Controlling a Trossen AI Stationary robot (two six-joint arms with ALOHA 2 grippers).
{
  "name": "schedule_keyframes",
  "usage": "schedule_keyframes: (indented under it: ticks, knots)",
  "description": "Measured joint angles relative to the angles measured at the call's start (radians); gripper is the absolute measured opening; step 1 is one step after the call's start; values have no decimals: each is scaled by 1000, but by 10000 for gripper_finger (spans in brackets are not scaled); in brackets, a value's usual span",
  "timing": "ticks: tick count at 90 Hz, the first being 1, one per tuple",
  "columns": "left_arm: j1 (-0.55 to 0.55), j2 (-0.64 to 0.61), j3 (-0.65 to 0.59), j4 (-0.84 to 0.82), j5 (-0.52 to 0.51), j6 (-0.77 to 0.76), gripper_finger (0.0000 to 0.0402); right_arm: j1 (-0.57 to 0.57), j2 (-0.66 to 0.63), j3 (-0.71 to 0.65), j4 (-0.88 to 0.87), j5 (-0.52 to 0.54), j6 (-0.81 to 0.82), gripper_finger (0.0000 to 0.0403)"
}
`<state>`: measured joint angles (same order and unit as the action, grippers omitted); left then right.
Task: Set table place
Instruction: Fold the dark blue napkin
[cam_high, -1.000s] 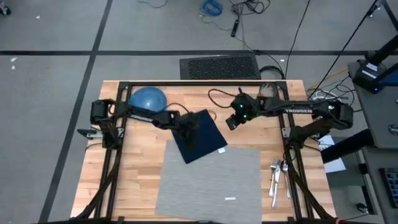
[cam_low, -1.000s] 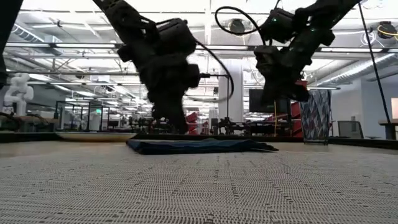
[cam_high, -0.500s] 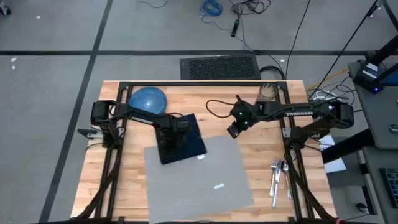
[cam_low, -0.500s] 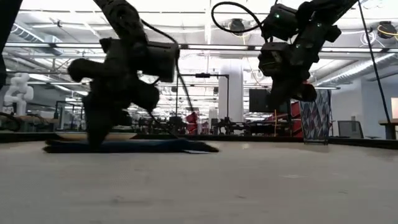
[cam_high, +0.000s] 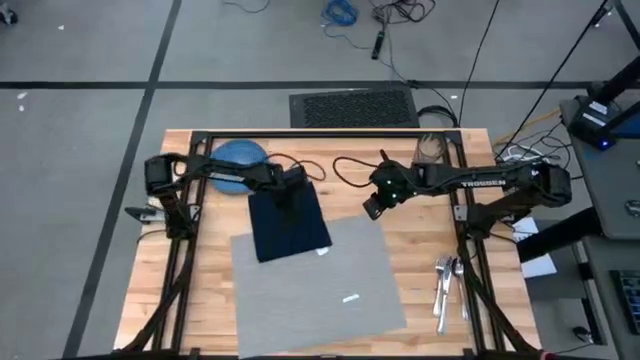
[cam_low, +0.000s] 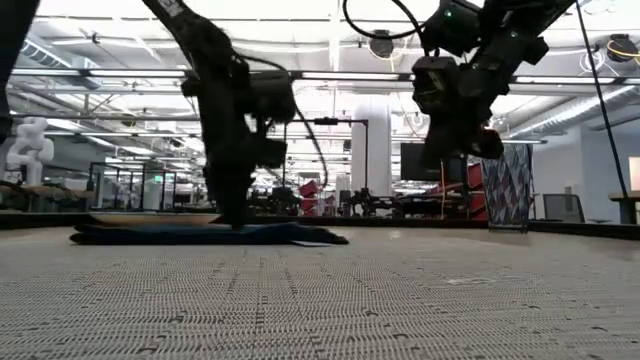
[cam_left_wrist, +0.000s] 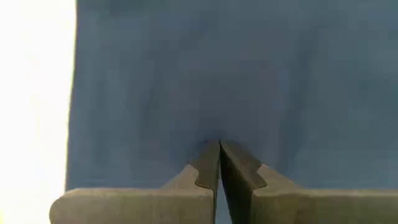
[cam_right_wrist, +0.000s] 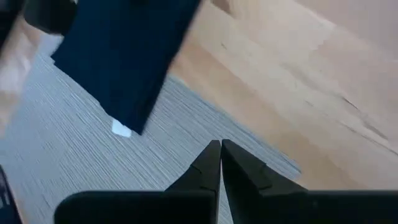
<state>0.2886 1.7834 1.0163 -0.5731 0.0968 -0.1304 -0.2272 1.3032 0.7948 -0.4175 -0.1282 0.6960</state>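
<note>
A grey placemat lay skewed on the wooden table, a navy napkin overlapping its far left corner. The left gripper, fingers closed, touched the napkin's far edge. The right gripper hovered nearby, closed and empty.

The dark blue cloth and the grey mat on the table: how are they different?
The napkin is dark navy and small; the placemat is light grey, much wider, and carries a white tag. The left gripper is shut on the napkin; neither gripper touches the placemat. Both lie flat on the table, the napkin's corner overlapping the placemat.
</note>
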Motion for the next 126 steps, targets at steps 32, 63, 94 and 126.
schedule_keyframes:
  ticks: [32,63,94,126]
  knots:
    - [-86,60,35,177,153,-70,0,-1,-73,0,-31,33,19,0]
    - [-163,137,60,416,247,-255,0,-1,-75,0,-36,28,-4,0]
    - [-74,184,232,409,327,-158,0,-60,13,0,-9,21,-27,2]
    - [53,89,309,-56,466,209,0,-74,139,-1,237,-88,1,81]
